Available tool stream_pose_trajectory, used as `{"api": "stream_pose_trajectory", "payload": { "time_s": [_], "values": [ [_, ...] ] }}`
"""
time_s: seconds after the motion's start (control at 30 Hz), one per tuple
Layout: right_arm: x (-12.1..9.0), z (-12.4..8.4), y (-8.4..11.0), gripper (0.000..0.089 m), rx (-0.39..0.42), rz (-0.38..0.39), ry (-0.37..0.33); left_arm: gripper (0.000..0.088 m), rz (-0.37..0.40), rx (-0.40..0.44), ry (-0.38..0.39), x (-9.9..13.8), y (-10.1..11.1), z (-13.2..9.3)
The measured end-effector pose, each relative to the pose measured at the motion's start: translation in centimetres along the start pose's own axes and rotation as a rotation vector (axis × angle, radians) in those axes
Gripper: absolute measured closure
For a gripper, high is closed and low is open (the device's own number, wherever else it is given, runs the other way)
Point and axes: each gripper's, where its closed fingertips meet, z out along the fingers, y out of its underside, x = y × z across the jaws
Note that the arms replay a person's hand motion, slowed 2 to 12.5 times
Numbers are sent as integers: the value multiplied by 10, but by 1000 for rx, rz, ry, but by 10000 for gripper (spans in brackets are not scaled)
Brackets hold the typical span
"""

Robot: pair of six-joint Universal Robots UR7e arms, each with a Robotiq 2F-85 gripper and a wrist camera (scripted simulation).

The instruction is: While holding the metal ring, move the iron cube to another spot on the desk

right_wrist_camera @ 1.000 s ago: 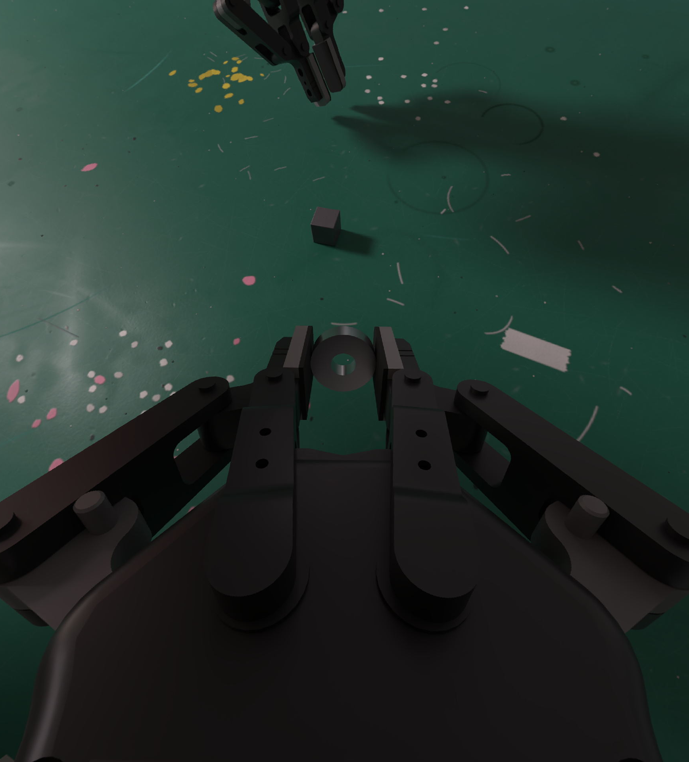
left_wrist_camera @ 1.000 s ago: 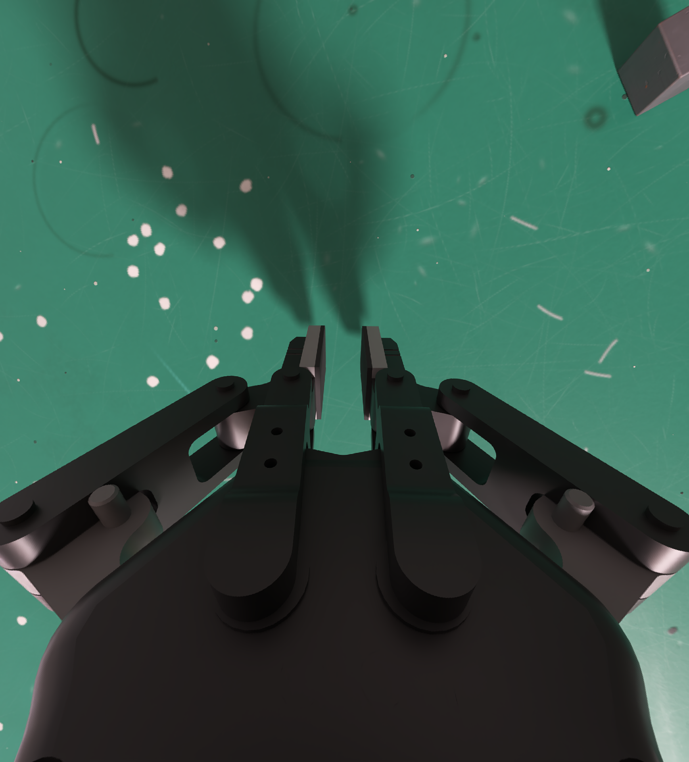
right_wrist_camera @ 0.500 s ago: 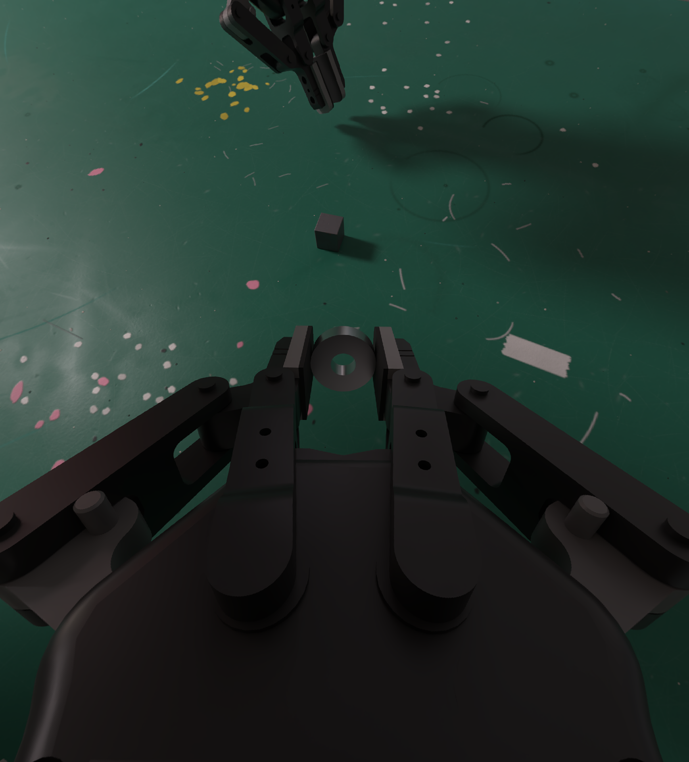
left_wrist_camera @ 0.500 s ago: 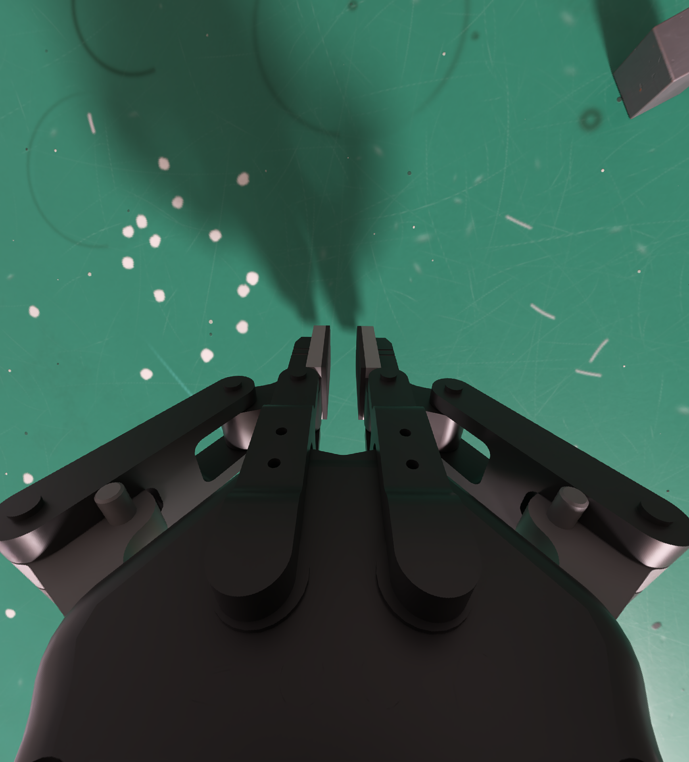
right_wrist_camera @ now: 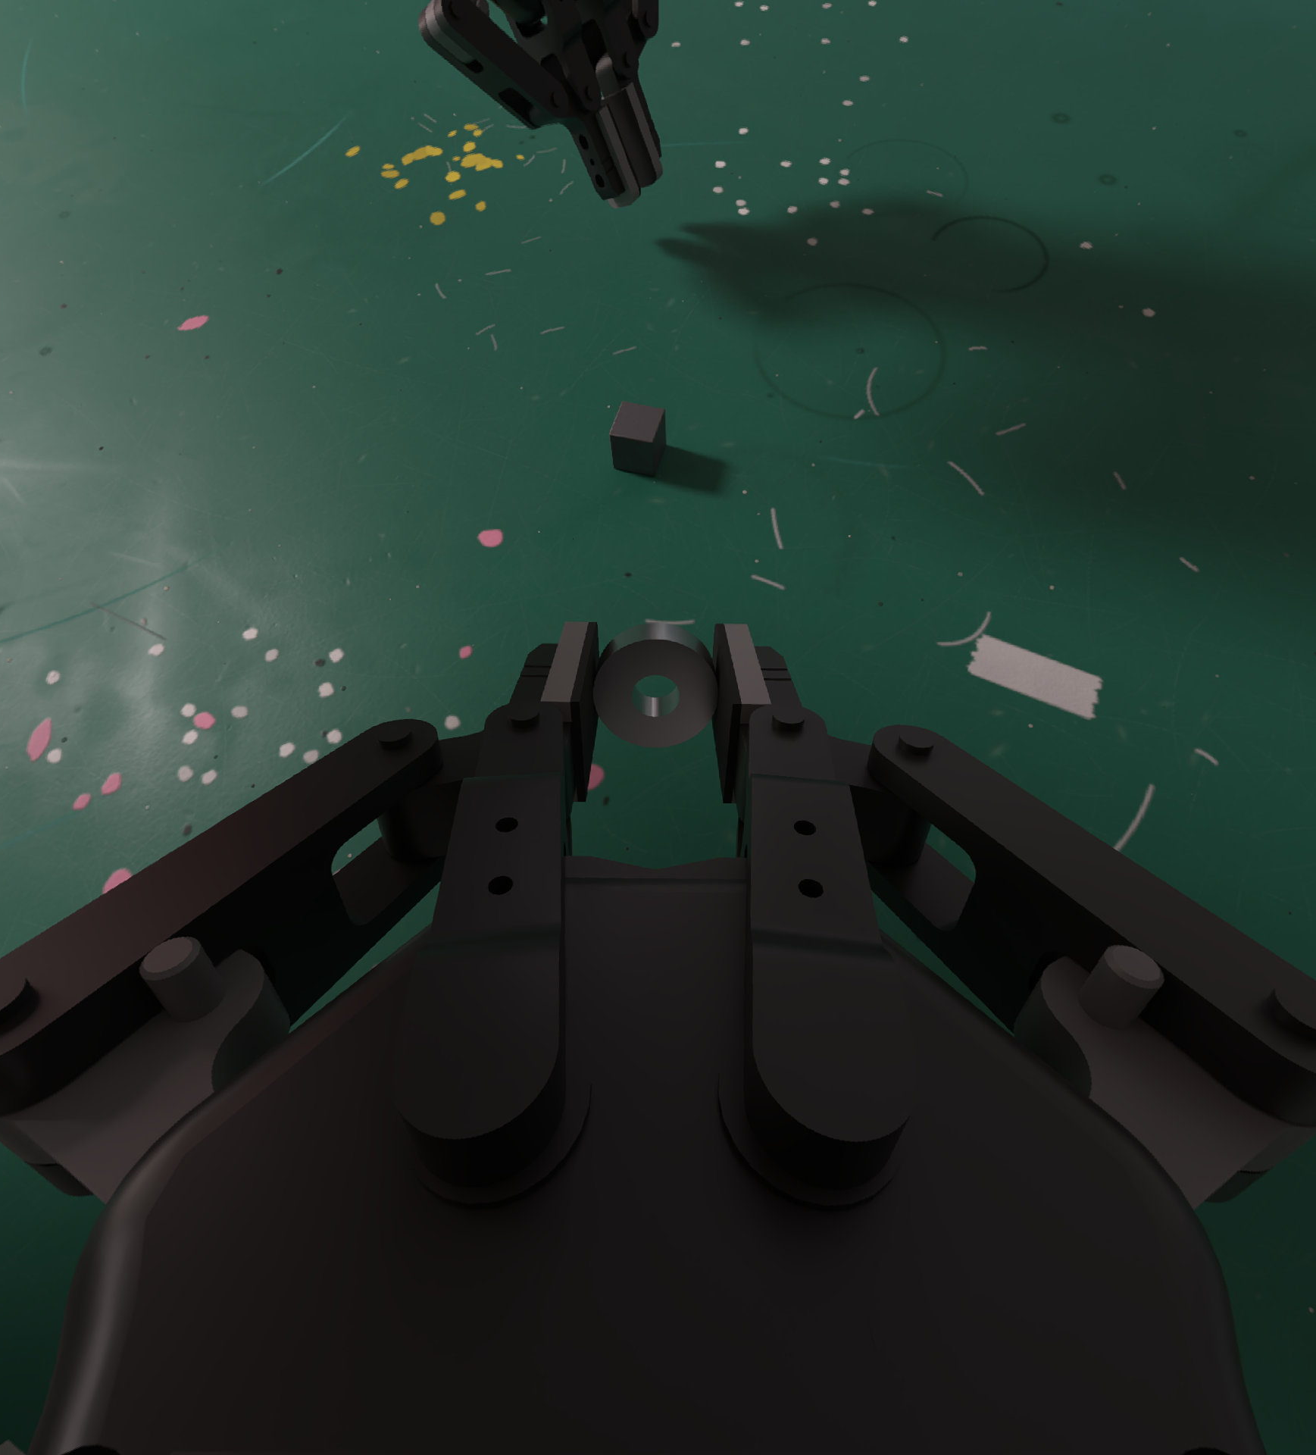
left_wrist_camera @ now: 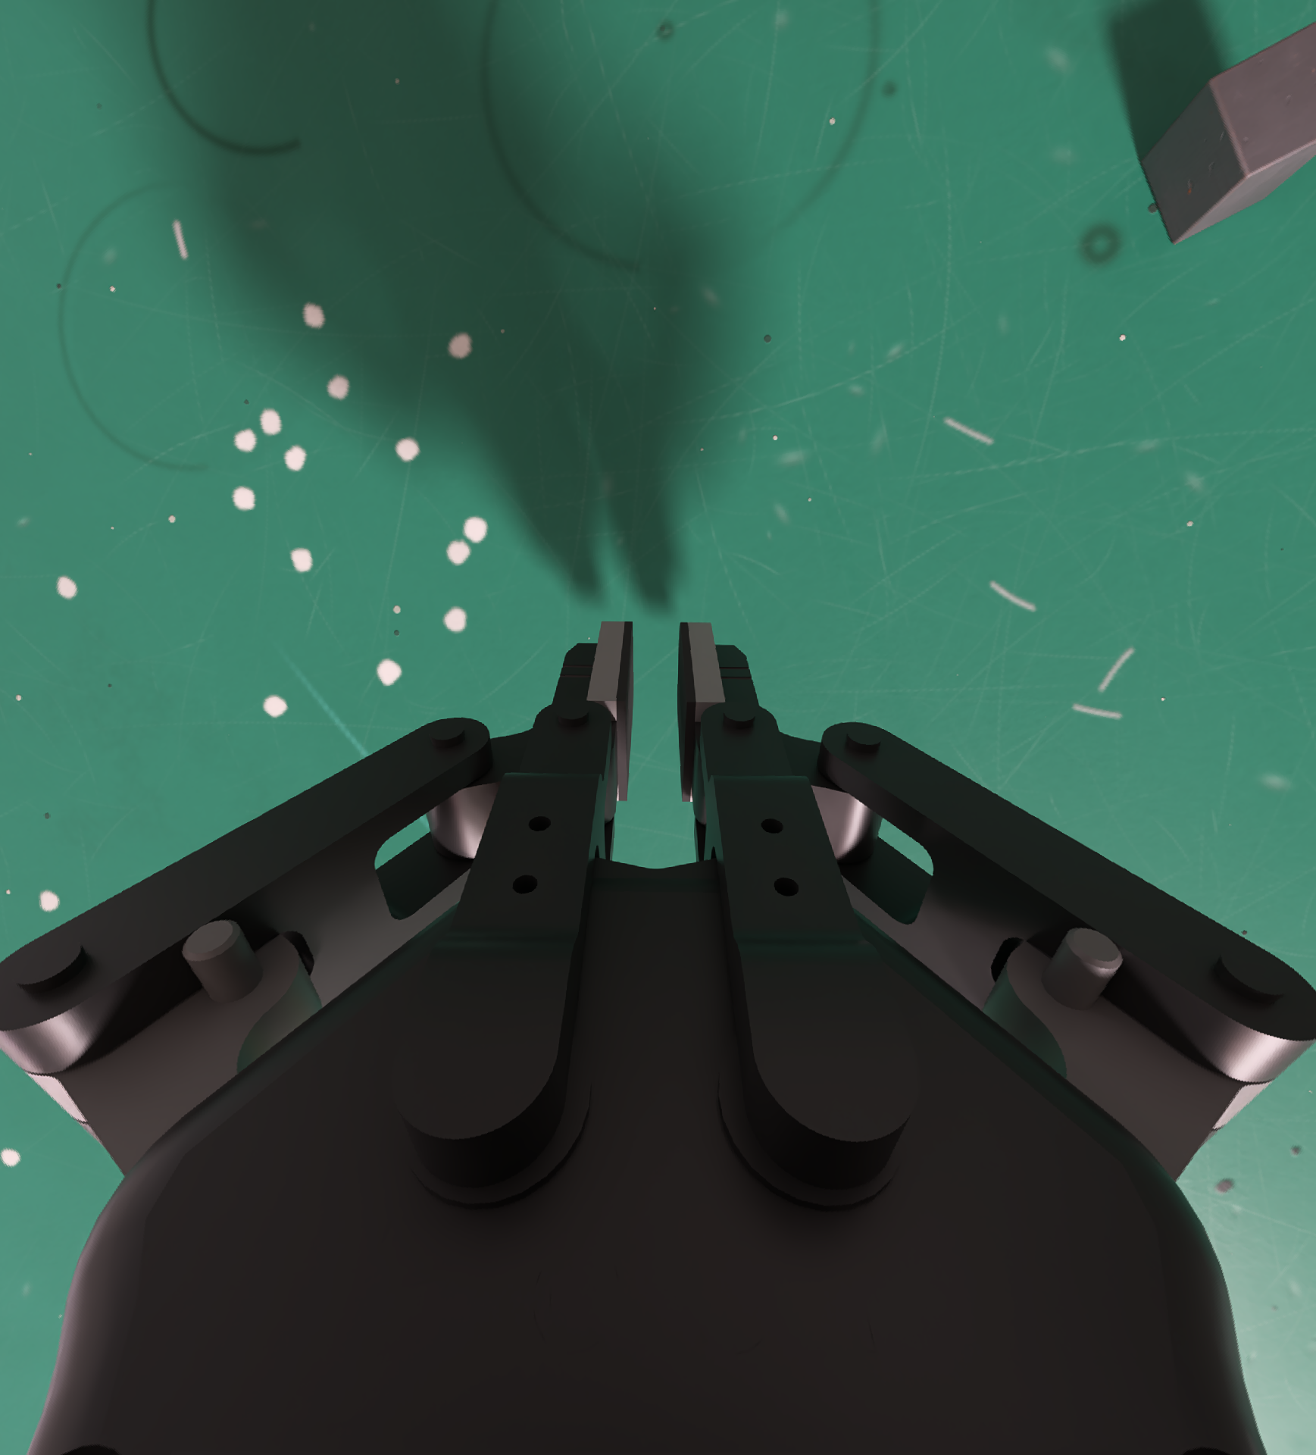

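Observation:
The iron cube (right_wrist_camera: 636,438) is small and dark grey and sits alone on the green desk (right_wrist_camera: 284,472), ahead of my right gripper (right_wrist_camera: 655,642). That gripper is shut on the metal ring (right_wrist_camera: 613,693) and holds it upright above the desk, with its hole facing the camera. My left gripper (left_wrist_camera: 655,638) is empty, its jaws nearly together with a narrow gap. It hovers above the desk, with the cube (left_wrist_camera: 1245,130) far off to its upper right. It also shows at the top of the right wrist view (right_wrist_camera: 627,185), beyond the cube.
A white strip of tape (right_wrist_camera: 1035,677) lies flat to the right of my right gripper. Yellow paint flecks (right_wrist_camera: 442,161), pink spots (right_wrist_camera: 490,538) and white dots mark the desk. Arm shadows fall across the far right.
The left gripper's jaws have narrowed a little, and the cube shows more fully in its view. The right gripper still holds the ring and has drifted slightly.

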Motion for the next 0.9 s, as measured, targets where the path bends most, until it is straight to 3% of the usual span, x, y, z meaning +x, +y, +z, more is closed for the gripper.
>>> {"api": "stream_pose_trajectory", "payload": {
  "time_s": [0.23,0.6,0.9],
  "values": [
    [0,0,3,634,-1,2,-3,724,-13,17,-8,-1,-2,-4],
    [0,-1,7,634,0,13,-6,486,-47,35,-23,-3,-4,-11],
    [2,-2,11,634,-1,24,-4,379,-66,19,-42,-6,-2,-13]
  ]
}}
